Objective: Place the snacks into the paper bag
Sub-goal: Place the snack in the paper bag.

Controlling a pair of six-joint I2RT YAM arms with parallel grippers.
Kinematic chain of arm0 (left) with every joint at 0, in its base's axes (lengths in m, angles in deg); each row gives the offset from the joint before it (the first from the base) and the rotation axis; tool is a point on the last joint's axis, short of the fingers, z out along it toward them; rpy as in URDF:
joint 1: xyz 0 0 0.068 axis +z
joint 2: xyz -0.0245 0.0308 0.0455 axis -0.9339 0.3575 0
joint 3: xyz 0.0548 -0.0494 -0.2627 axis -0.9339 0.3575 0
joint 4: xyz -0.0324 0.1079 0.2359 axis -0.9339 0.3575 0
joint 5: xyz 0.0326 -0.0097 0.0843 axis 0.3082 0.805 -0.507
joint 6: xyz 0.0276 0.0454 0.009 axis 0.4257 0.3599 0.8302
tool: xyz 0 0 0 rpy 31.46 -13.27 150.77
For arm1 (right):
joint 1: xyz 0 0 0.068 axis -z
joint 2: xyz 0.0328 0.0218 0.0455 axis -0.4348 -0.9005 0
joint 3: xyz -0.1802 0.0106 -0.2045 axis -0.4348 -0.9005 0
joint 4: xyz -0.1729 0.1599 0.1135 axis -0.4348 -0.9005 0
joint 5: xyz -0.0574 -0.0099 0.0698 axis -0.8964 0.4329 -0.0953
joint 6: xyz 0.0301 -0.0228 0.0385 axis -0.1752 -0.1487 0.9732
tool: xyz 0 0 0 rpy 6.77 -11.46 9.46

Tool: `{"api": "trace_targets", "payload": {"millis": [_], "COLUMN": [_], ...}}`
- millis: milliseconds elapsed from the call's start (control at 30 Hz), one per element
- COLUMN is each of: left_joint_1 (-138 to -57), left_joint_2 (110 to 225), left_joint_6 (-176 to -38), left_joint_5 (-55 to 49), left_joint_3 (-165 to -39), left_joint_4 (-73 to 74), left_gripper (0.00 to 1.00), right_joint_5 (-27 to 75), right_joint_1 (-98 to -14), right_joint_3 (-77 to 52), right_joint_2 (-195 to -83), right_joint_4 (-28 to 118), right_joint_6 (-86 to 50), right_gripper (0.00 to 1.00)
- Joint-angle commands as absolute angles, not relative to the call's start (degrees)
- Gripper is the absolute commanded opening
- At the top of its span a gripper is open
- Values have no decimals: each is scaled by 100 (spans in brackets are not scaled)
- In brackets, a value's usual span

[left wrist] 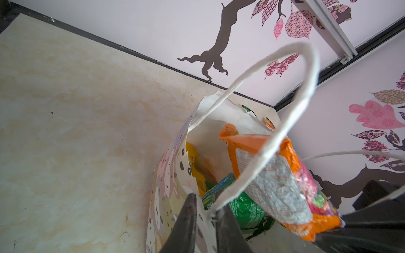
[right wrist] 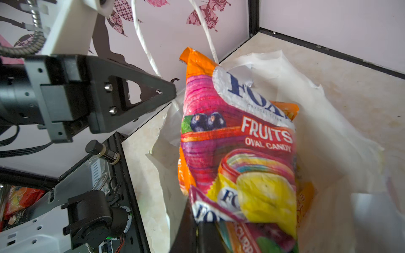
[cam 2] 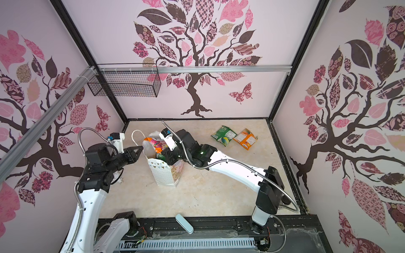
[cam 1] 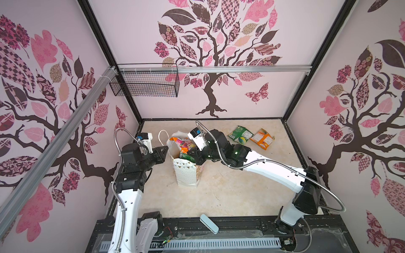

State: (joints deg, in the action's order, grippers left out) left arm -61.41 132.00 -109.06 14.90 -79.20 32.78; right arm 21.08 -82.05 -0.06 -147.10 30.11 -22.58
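Observation:
The paper bag (cam 1: pixel 186 175) (cam 2: pixel 162 175) stands upright on the left part of the table with several snacks inside. My left gripper (left wrist: pixel 205 208) (cam 1: pixel 165 150) is shut on a cord handle at the bag's left side. My right gripper (right wrist: pixel 197 227) (cam 2: pixel 166 153) reaches into the bag's mouth from the right, shut on the bottom seam of an orange and purple FOXS packet (right wrist: pixel 236 142) (cam 1: pixel 182 143) that sticks up above the rim. Green (left wrist: pixel 243 208) and yellow (left wrist: pixel 192 162) packets lie deeper in the bag. A green packet (cam 1: pixel 240 134) and an orange packet (cam 1: pixel 262 139) lie flat at the back right.
A pale blue oblong bar (cam 1: pixel 209 223) (cam 2: pixel 184 223) rests on the black front edge. A black wire mesh basket (cam 1: pixel 144 84) hangs high on the rail at the back left. Walls enclose the table on three sides.

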Motion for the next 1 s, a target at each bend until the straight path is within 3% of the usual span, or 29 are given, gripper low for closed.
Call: {"api": "trace_targets", "payload": {"millis": [0, 133, 467, 733, 967], "left_joint_1": [-6109, -6107, -6114, -6113, -6113], "left_joint_2": [13133, 13136, 13161, 13155, 13160], "left_joint_6": [-10874, -10877, -10873, -10865, -10864], "left_joint_5": [1511, 1513, 1508, 1490, 1490], "left_joint_3": [-7783, -7783, -7783, -7783, -7783], "left_joint_4": [3129, 3133, 3134, 3143, 3143], "left_gripper": [19, 19, 19, 19, 19], "right_joint_5": [1732, 1642, 1647, 1716, 2307], "right_joint_1": [-8176, -8176, -8176, -8176, -8190], "right_joint_3": [376, 611, 313, 461, 359], "right_joint_2": [-14889, -15030, -14911, -14916, -14493], "right_joint_4": [3062, 2675, 2923, 2855, 3045], "right_joint_6": [-2376, -2477, -2464, -2525, -2544], "right_gripper": [0, 1, 22, 28, 47]}}
